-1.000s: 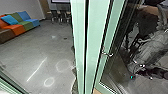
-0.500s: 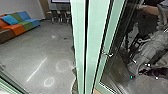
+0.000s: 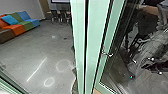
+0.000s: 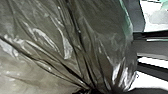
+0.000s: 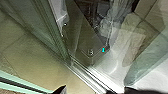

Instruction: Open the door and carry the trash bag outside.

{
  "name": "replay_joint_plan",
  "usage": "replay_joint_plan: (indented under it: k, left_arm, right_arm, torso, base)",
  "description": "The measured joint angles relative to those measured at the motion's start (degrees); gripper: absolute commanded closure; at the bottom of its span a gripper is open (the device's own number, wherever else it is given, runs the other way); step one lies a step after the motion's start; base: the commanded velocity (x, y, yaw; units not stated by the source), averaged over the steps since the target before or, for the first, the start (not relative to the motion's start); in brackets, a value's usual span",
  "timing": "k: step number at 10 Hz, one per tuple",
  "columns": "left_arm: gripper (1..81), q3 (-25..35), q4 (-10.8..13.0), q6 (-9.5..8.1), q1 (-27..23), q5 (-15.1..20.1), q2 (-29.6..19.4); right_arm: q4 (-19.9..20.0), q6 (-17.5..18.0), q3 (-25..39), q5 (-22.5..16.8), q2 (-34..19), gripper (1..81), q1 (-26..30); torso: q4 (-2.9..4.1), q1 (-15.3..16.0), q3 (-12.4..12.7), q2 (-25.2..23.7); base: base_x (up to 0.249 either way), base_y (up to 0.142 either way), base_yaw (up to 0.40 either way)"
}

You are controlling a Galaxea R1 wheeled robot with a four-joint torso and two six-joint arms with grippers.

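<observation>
Recording the bag first: left wrist view has the trash bag [image 4: 57, 50] very close, brownish-grey, translucent and creased. Its folds draw together into a tight, dark bunch [image 4: 87, 90]. Left gripper: cannot tell whether it is wide, narrow or closed on the bag. Right gripper: state likewise cannot be told.

Head view: pale green frame [image 3: 93, 32] runs upright through the middle, a thin dark line along it. Just beside it, to the right, is the door [image 3: 112, 27], green-edged, tilted in the view, with a metal handle [image 3: 107, 54] on its edge. Cannot tell how far the door stands open. Behind the glass are dark and grey shapes, overlapping, too blurred to identify; a small cyan light [image 3: 131, 77] shows low among them.

Left of the frame: grey floor [image 3: 37, 52] with one bright streak and two pale rings; cannot tell whether these marks are on the floor or reflected in glass. A sofa [image 3: 17, 28] in orange, green, blue and brown is near the wall, with a blue cushion [image 3: 9, 20] on it. Farther back, chairs [image 3: 58, 16] in a row, below part of a screen [image 3: 60, 1].

Right wrist view: a metal track [image 5: 86, 76] runs along the border of a tan floor area [image 5: 40, 60], beside green-framed glass. Crumpled, light-coloured material appears beyond; cannot tell what it is.
</observation>
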Motion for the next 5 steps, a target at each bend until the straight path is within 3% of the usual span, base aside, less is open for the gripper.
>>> replay_joint_plan:
  k: [5]
  left_arm:
    - [81.1, 0.91, 0.0, 0.0, 0.0, -0.12, -0.33]
  right_arm:
    - [-0.2, -1.3, -1.16, -4.3, 1.79, 1.0, 2.3]
  torso:
    - [0.0, 0.0, 0.0, 0.0]
  base:
    - [0.0, 0.0, 0.0]
